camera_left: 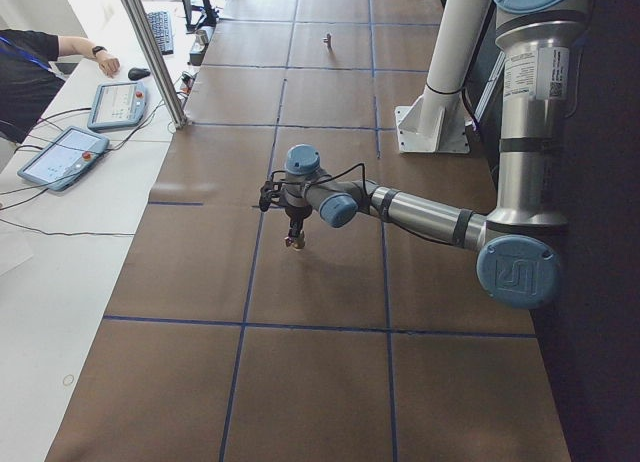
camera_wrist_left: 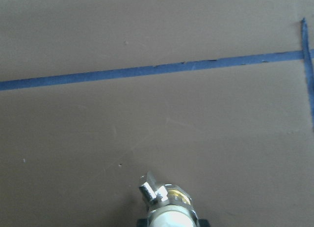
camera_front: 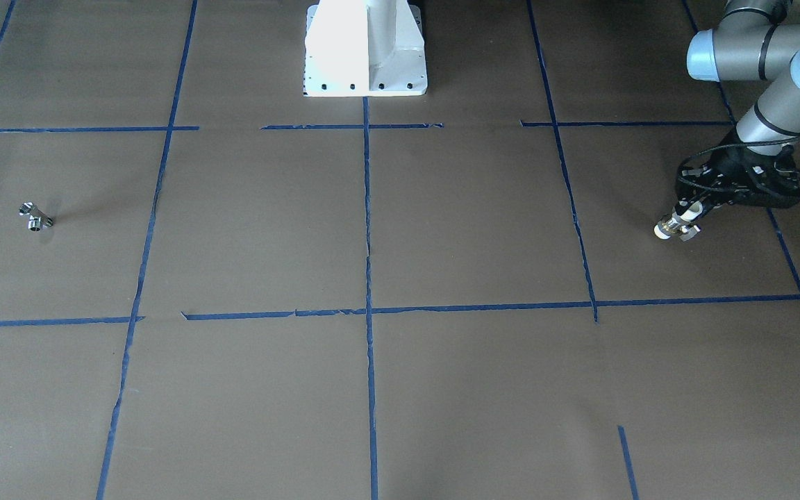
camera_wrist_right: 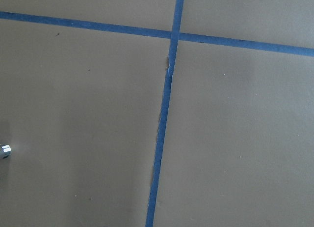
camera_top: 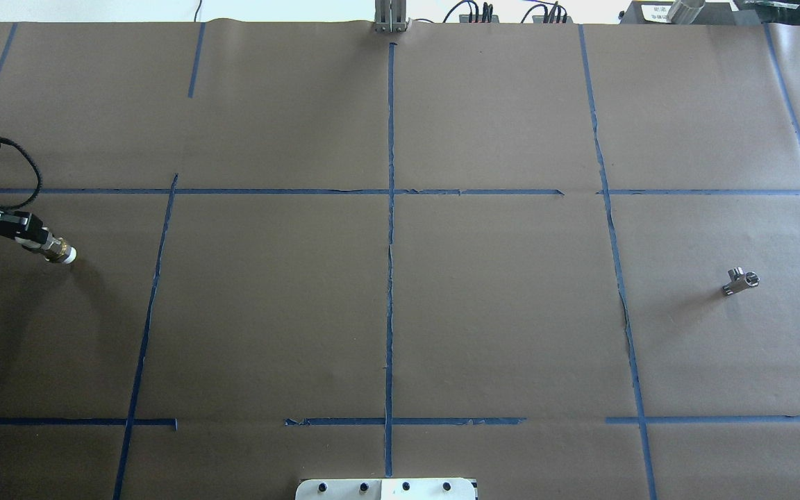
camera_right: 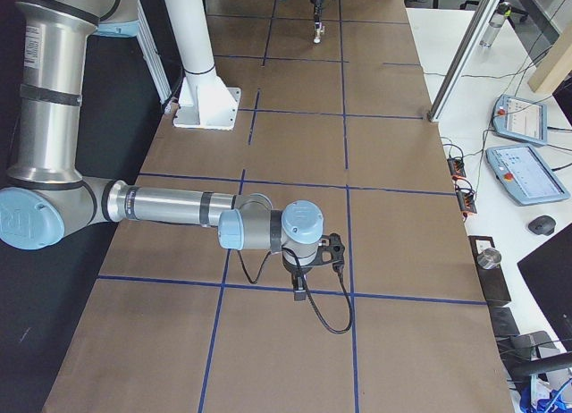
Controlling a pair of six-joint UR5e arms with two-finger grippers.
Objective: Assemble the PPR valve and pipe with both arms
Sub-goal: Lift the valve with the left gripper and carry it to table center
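Note:
My left gripper is shut on the PPR valve, a stubby piece with white ends and a brass-and-silver middle. It holds the valve low over the brown table at my far left. The valve's handle shows at the bottom of the left wrist view. The pipe, a small chrome branched fitting, lies alone on the table at my far right. My right gripper shows only in the exterior right view, pointing down over the table. I cannot tell whether it is open or shut.
The white pedestal stands at the robot's edge of the table. Blue tape lines divide the brown table cover into squares. A metal post, tablets and an operator's arm are beyond the table's far edge.

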